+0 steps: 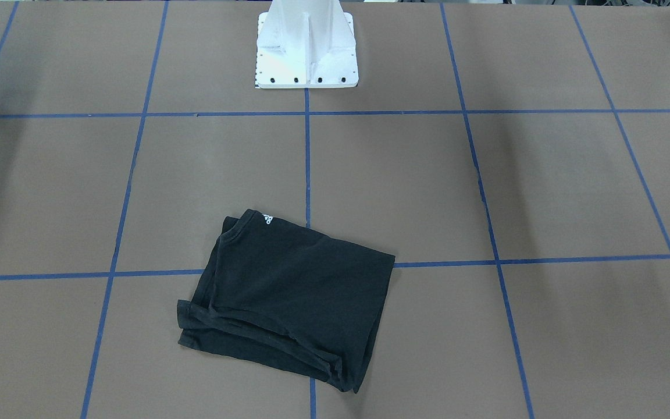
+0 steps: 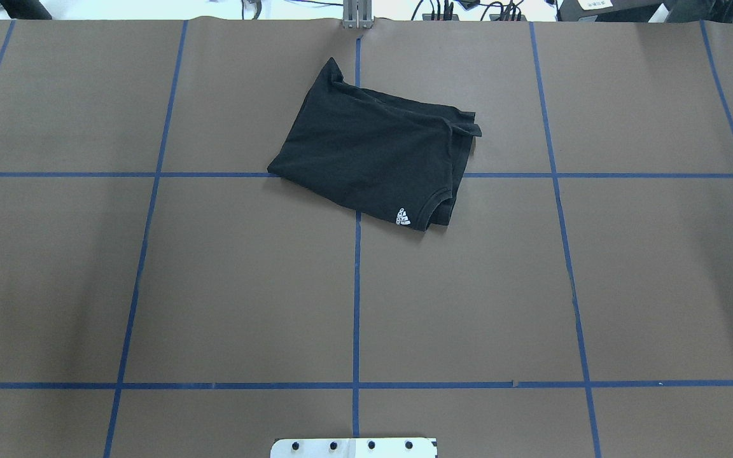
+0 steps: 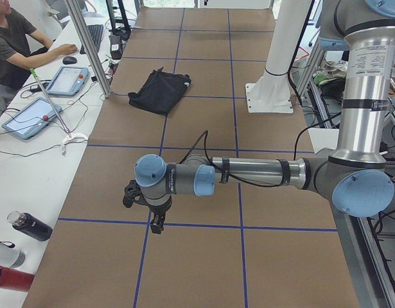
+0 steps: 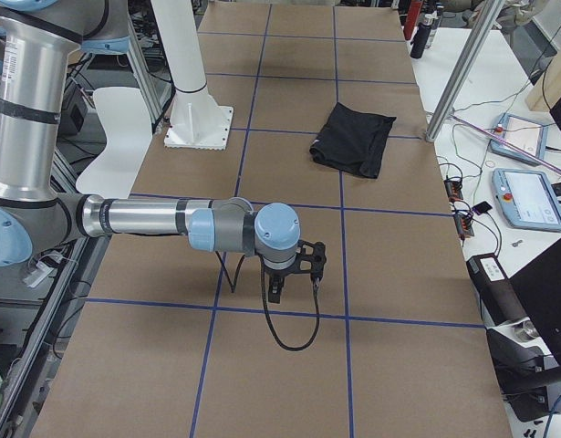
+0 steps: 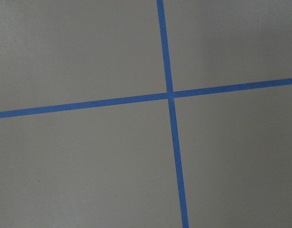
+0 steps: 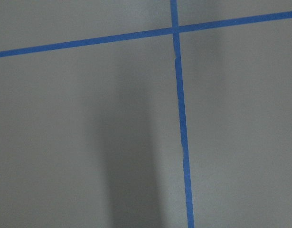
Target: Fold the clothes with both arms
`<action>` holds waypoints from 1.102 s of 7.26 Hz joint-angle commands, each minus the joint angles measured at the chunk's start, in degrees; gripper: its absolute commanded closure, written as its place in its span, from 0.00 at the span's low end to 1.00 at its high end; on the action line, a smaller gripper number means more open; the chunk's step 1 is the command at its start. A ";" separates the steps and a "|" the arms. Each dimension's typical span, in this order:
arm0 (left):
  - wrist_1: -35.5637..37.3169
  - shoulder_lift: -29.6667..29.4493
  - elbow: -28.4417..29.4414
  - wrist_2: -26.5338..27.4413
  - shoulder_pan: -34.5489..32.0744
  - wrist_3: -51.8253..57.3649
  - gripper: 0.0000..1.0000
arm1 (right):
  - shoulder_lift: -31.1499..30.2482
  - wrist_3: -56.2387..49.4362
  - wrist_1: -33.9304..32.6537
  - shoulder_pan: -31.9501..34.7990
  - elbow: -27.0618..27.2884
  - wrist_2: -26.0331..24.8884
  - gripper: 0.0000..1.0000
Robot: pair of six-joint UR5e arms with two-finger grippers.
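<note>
Black short-sleeved cotton T-shirt [image 1: 288,291], folded down to a chunky, slightly skewed rectangle, lying on the brown paper-covered worktop [image 1: 544,186] with the blue tape grid [image 1: 307,163]. Roughly on the centre line, out toward the far edge from the white pedestal base [image 1: 307,52], right over a tape crossing. Probably light, limp and soft to handle, not slippery, nothing breakable, but with stacked layers likely to slide apart if grabbed by the top sheet only. Best bet: pinch through every layer at the two corners of one edge, one hand per corner, low and close to the paper. Plain black on top, no big logo showing, just a small white neck mark [image 1: 267,219] beside the collar curve at the corner nearest the pedestal. Messier on the opposite side, with hems and a sleeve edge poking out in ridges. Left hand [image 3: 157,226] and right hand [image 4: 277,292] both well apart from the shirt, hanging over bare paper. Can't tell spread or pressed together from the side views, and only paper and tape in the wrist views.
</note>
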 commanded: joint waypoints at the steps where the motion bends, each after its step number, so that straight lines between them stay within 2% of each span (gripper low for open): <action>1: -0.16 0.12 -1.24 1.65 -0.06 0.18 0.00 | 0.66 -0.43 2.61 0.18 -0.43 -2.12 0.00; 2: -0.25 0.56 -1.33 1.56 -0.23 0.27 0.00 | 2.58 -0.26 3.59 0.18 -1.74 -4.14 0.00; 4: -0.34 0.48 -1.41 1.56 -0.32 0.27 0.00 | 8.02 -0.60 3.69 0.18 -8.58 -4.08 0.00; 8: -3.75 -0.75 -0.63 1.48 -0.32 -0.25 0.00 | 8.75 -0.34 3.60 0.18 -9.84 -3.90 0.00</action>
